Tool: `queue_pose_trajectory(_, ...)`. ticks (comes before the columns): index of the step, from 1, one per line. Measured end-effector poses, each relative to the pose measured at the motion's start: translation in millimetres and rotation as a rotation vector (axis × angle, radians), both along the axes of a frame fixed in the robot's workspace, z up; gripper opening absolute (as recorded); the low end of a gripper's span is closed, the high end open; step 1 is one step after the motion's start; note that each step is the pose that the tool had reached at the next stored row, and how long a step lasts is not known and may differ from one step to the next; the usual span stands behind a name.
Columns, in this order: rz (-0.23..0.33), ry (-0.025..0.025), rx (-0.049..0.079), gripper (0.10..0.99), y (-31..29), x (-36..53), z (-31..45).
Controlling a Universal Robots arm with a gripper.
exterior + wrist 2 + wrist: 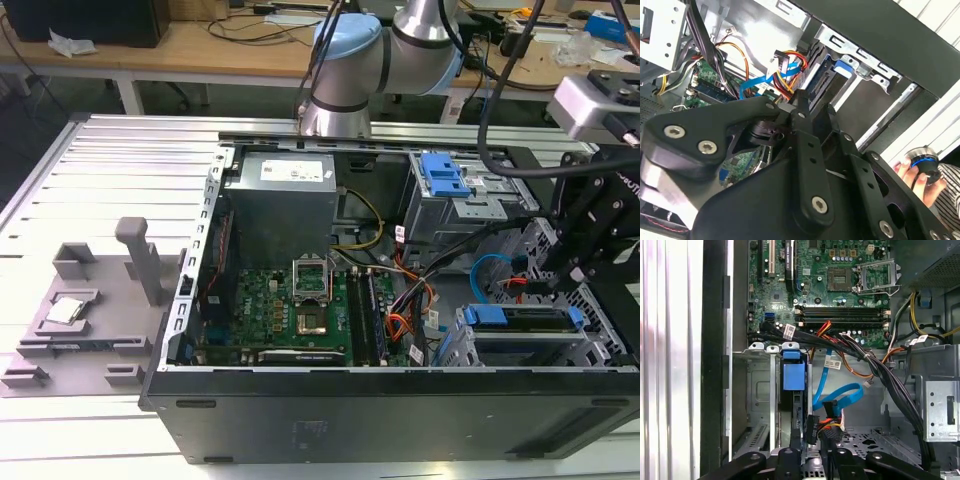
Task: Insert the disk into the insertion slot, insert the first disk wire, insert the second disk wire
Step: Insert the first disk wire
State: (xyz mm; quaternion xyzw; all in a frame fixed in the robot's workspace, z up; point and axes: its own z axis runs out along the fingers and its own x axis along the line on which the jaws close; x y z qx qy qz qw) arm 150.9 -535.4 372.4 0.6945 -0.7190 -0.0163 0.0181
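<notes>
Two cables, blue second disk wire (852, 392) and red-orange first disk wire (834, 424), close by the claw (811, 452); grip impossible to tell.

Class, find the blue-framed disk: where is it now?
In the exterior view the disk sits in the insertion slot at the exterior view's lower right, beside the second disk wire.

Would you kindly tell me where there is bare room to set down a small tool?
The ribbed aluminium table is bare behind the grey moulded fixture, at the exterior view's left of the black computer case. Crowded: the silver drive cage, with red-orange wire bundle and light blue cable.
</notes>
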Motion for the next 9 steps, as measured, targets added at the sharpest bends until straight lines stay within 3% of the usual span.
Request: queue_pose_trajectory(9, -0.021, 0.0000, -0.001, 0.302, 2.9, -4.8, -11.9)
